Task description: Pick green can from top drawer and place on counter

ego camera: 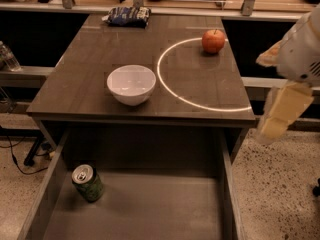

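One gripper [278, 118] is in view. It hangs at the right edge, off the counter's [80, 86] right side and above the floor; it is spread wide. It is well apart from the green can [88, 183].

The can stands in the pulled-out top drawer [150, 206], in the left part, near the left wall. Its long axis is close to vertical and leans slightly, with the silver top facing up and to the left.

On the counter we note a white bowl [131, 84], a red apple [213, 41] and a dark packet [126, 15].
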Action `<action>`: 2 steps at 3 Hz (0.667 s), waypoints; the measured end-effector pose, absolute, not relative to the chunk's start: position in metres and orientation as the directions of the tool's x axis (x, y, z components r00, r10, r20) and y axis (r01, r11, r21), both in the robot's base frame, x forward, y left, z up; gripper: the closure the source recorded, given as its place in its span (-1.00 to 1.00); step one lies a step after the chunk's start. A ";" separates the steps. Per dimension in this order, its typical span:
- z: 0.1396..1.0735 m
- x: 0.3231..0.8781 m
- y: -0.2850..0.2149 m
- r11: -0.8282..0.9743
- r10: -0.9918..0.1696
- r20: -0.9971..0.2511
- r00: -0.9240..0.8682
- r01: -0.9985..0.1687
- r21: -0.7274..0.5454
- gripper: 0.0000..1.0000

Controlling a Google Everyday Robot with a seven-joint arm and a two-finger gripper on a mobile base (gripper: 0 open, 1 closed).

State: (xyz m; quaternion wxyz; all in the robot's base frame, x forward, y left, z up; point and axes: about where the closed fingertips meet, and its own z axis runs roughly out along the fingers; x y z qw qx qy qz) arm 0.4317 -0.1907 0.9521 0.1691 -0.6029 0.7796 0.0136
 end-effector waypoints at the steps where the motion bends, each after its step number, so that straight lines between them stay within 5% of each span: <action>1: 0.918 0.414 -0.133 0.259 -0.893 -0.401 -0.204 -0.962 -0.088 -1.00; 2: 0.881 0.392 -0.057 0.197 -0.829 -0.531 -0.175 -0.980 0.017 -1.00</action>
